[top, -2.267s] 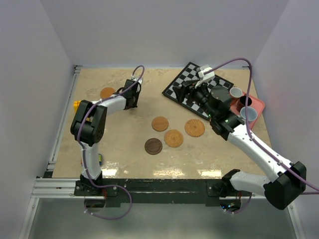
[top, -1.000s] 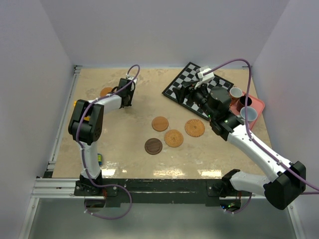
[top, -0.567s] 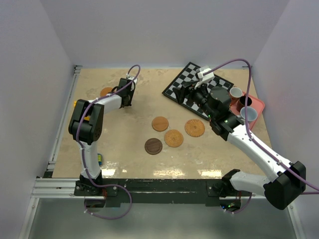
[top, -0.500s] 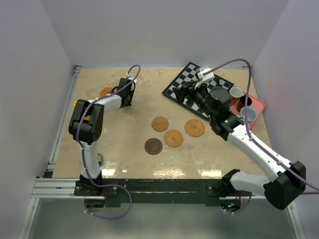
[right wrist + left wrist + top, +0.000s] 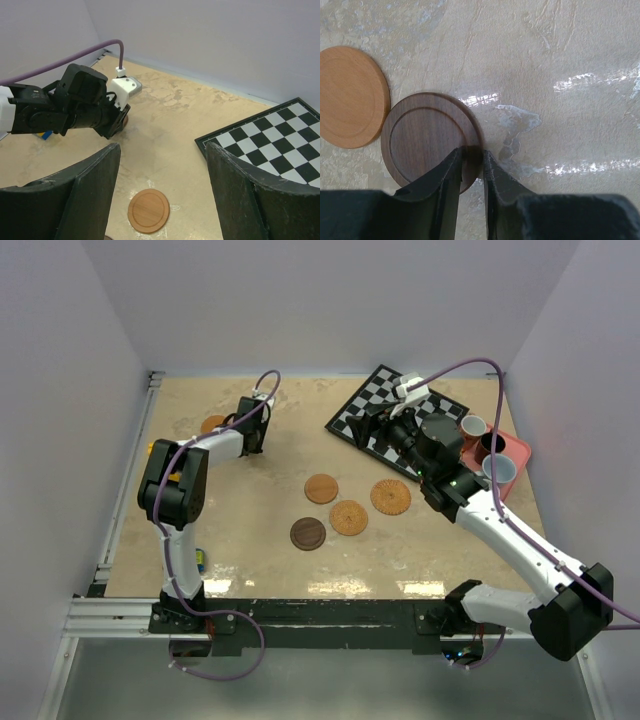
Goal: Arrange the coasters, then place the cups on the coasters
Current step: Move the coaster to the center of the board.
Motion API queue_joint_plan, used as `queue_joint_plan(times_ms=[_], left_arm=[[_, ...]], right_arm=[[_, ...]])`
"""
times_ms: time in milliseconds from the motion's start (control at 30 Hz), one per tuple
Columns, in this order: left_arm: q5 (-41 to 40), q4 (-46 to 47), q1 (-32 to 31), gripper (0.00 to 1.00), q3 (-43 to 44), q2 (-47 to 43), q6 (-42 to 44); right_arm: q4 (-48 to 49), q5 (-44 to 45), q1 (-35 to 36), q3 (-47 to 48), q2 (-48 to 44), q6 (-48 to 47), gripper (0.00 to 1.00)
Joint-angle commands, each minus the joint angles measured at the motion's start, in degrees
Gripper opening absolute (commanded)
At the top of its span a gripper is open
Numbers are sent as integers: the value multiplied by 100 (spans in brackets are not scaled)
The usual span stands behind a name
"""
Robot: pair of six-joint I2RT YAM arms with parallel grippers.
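In the left wrist view a dark brown coaster (image 5: 427, 140) lies flat beside a plain tan coaster (image 5: 350, 97). My left gripper (image 5: 472, 155) stands over the dark coaster's right rim, its jaws a narrow gap apart with the raised lip loose between them. From above, this gripper (image 5: 250, 440) hides the dark coaster next to the tan one (image 5: 213, 425). Mid-table lie a plain tan coaster (image 5: 321, 488), two patterned ones (image 5: 349, 517) (image 5: 390, 497) and a dark one (image 5: 307, 533). My right gripper (image 5: 162, 147) hangs wide open and empty. Grey-white (image 5: 473, 426), black (image 5: 492, 443) and pale blue (image 5: 500, 468) cups stand at right.
The cups stand in a pink tray (image 5: 520, 445) at the right edge, partly hidden by my right arm. A chessboard (image 5: 372, 400) lies at the back right under that arm. A yellow object (image 5: 155, 448) and a small blue block (image 5: 200, 560) sit near the left edge.
The left gripper slid left toward the plain tan coaster between the oldest frame and a second ago. Since then neither arm has visibly moved.
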Motion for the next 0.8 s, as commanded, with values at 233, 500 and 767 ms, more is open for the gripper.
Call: queue_joint_plan(times_ms=[233, 500, 767], left_arm=[[66, -42, -121, 36, -124, -534, 108], [-119, 187, -385, 43, -361, -1439, 64], [442, -182, -666, 60, -352, -2493, -428]], right_arm=[[84, -38, 3, 99, 58, -58, 84], [-162, -21, 12, 161, 76, 20, 86], [-821, 6, 12, 21, 444, 205, 83]])
